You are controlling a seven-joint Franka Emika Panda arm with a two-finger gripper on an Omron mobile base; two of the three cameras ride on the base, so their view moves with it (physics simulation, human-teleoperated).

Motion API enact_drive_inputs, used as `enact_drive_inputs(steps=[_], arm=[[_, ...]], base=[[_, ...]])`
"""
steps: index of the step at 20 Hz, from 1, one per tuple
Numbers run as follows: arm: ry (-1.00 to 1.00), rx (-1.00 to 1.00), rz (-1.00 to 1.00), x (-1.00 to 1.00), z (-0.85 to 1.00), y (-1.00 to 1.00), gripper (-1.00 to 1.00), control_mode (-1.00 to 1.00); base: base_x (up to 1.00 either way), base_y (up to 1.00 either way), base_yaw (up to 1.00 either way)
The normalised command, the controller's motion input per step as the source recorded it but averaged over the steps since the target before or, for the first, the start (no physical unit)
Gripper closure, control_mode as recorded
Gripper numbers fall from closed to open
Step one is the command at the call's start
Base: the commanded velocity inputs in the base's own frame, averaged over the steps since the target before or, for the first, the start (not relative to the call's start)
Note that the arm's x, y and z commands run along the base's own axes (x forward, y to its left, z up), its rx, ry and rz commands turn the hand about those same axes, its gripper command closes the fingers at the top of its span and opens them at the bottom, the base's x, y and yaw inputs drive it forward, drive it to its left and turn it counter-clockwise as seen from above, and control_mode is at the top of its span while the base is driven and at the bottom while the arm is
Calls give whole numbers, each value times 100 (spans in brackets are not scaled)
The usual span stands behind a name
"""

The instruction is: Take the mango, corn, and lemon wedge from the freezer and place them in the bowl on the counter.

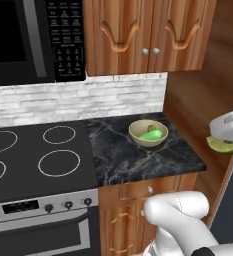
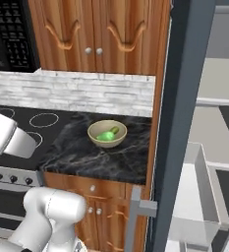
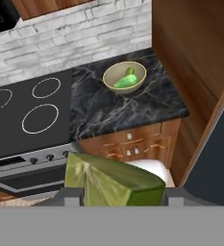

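Item: lemon wedge (image 3: 114, 182), yellow-green flesh, olive rind. Location: clamped in my pincer (image 3: 118, 194), one finger at each side of it; in the left base view it hangs at the far right edge, off the counter's right end and higher than its top.

Item: bowl (image 1: 148, 133), tan, round, shallow. Location: on the counter (image 1: 133, 155), toward the back right, near the wooden side panel. Contents: a bright green smooth piece plus a smaller darker green bit.

Item: freezer (image 2: 182, 113), dark slate frame, pale shelves inside. Location: right of the counter.

Item: stove top (image 1: 35, 157). Location: adjoining the counter's left edge.
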Motion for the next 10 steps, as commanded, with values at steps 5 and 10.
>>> enact_drive_inputs(steps=[5, 10], arm=[[0, 0, 0, 0, 0, 0, 100, 100], [0, 0, 0, 0, 0, 0, 100, 100]], base=[[53, -27, 0], [54, -31, 0]])
